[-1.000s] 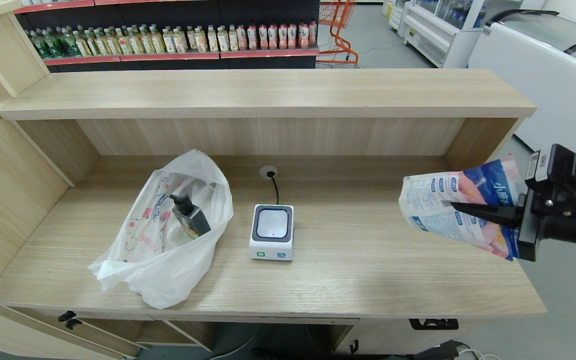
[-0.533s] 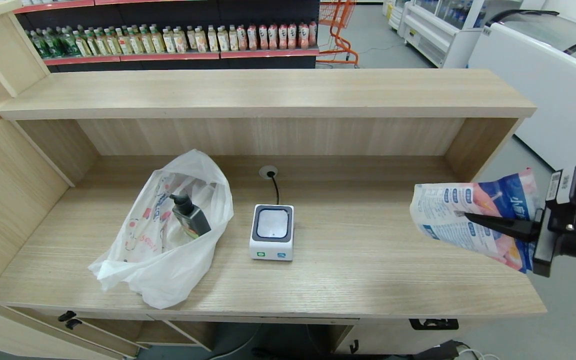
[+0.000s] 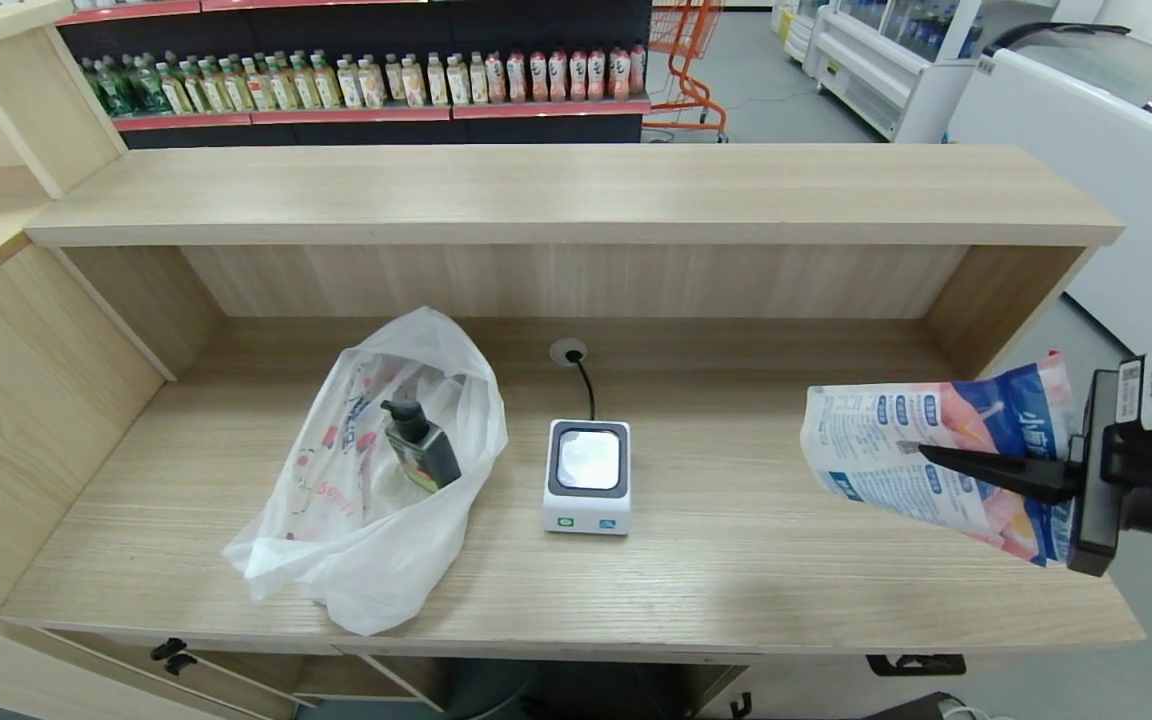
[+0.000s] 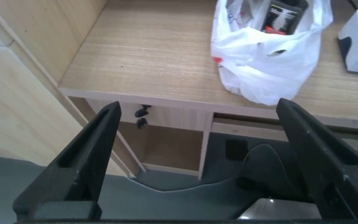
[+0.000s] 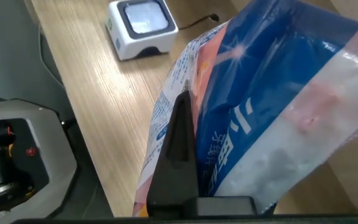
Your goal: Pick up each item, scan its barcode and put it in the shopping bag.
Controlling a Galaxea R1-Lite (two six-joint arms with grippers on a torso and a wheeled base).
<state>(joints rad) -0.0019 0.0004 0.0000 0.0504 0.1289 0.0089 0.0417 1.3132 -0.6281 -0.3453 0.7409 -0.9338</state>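
Note:
My right gripper is shut on a blue, pink and white refill pouch, held in the air over the counter's right end, well right of the scanner. In the right wrist view one dark finger presses on the pouch, with the scanner beyond. The white shopping bag lies open left of the scanner with a dark pump bottle inside. My left gripper hangs open above the level of the counter's front edge, short of the bag.
The scanner's black cable runs back to a hole in the wooden counter. A raised shelf walls the back, and side panels close both ends. Drawers sit under the front edge.
The head camera has shifted, so the whole scene sits further right. The pouch in the right gripper drew back to the right and sank a little, then came somewhat closer to the scanner.

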